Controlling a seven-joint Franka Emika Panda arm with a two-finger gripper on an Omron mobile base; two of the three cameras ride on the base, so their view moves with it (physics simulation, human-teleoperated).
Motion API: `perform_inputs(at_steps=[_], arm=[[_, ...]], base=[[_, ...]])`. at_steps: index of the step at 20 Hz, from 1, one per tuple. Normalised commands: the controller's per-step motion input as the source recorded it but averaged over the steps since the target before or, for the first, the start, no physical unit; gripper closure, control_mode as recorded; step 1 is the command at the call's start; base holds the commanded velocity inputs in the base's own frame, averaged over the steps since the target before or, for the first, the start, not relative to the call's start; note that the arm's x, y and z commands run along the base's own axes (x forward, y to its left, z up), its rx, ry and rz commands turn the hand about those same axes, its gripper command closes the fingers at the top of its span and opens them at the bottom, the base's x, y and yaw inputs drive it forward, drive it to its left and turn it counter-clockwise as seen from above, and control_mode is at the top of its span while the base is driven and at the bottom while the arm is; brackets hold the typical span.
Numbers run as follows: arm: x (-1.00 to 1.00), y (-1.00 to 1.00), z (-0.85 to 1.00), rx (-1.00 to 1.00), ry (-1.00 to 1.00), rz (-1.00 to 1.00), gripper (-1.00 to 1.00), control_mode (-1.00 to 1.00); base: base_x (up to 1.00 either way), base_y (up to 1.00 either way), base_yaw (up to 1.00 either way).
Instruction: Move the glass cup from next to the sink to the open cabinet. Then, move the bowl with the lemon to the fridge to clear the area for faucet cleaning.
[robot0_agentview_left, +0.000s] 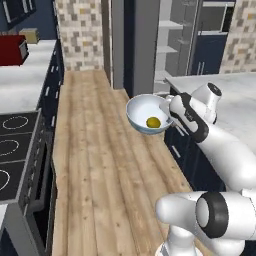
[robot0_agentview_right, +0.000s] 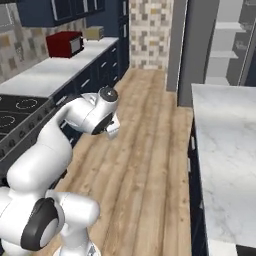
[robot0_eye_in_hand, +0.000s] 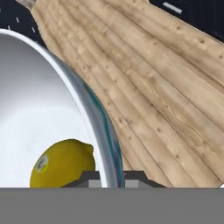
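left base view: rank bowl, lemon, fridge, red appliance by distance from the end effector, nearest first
1. bowl: its rim is pinched in the end effector, carried above the wood floor.
2. lemon: lying inside the bowl, low on the side by the arm.
3. fridge: open, straight ahead past the bowl.
4. red appliance: far left, on the opposite counter.

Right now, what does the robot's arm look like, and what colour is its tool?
The arm is smooth, rounded and glossy white, built from fat tube-shaped segments. Black bands ring its joints, and a round black cap with a grey centre sits on the big elbow joint. No cables show. The tool has two small dark grey finger tips with flat tops.
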Motion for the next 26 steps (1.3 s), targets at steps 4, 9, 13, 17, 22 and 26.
perform_inputs(at_steps=[4,9,13,17,22,26], arm=[[0.0,0.0,0.0,0.0,0.0,0.0,1.0,1.0],[0.0,0.0,0.0,0.0,0.0,0.0,1.0,1.0],[0.0,0.0,0.0,0.0,0.0,0.0,1.0,1.0],[0.0,0.0,0.0,0.0,0.0,0.0,1.0,1.0],[0.0,0.0,0.0,0.0,0.0,0.0,1.0,1.0],[0.0,0.0,0.0,0.0,0.0,0.0,1.0,1.0]], base=[[1.0,0.53,-0.2],[1.0,0.64,-0.1],[1.0,0.29,-0.01],[1.0,0.05,0.0],[1.0,0.0,-0.07],[1.0,0.0,-0.05]])
